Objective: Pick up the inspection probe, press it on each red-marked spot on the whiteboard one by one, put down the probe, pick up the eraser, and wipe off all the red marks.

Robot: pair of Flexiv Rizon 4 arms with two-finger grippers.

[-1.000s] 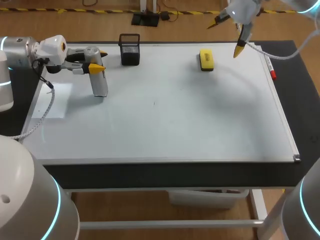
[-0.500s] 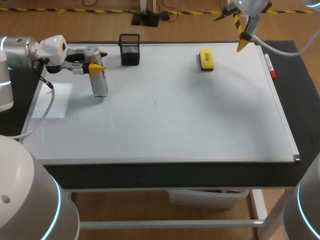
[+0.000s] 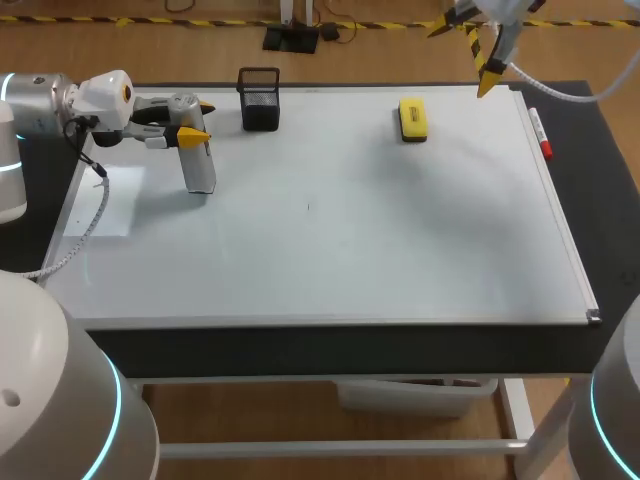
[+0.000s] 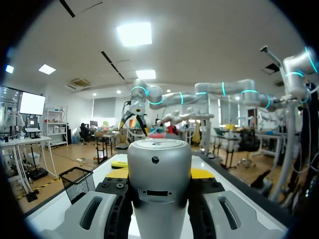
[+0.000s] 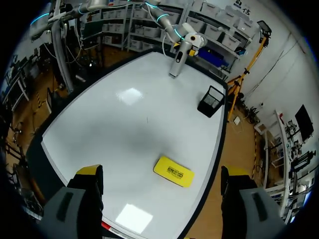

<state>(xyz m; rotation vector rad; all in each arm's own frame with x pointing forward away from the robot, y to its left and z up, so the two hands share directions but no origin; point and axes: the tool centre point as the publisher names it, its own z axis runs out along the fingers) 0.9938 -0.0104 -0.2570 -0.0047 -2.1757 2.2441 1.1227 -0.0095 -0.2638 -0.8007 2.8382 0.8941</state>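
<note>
Head view: left hand point(image 3: 198, 120) has the inspection probe point(image 3: 200, 170) clamped, standing upright on the whiteboard's point(image 3: 350, 230) left side. The right hand point(image 3: 460, 56) is wide open over the far edge, near the eraser point(image 3: 412, 118). Left wrist: probe's snug between the fingers. Right wrist: eraser lies below the spread fingers.

Room is lying open across the whiteboard's point(image 3: 340, 240) near half.
Obstacles are standing along the far edge: inspection probe point(image 3: 199, 168) upright in the left gripper point(image 3: 198, 120), mesh basket point(image 3: 259, 100) nearby, eraser point(image 3: 413, 118) farther right.
</note>
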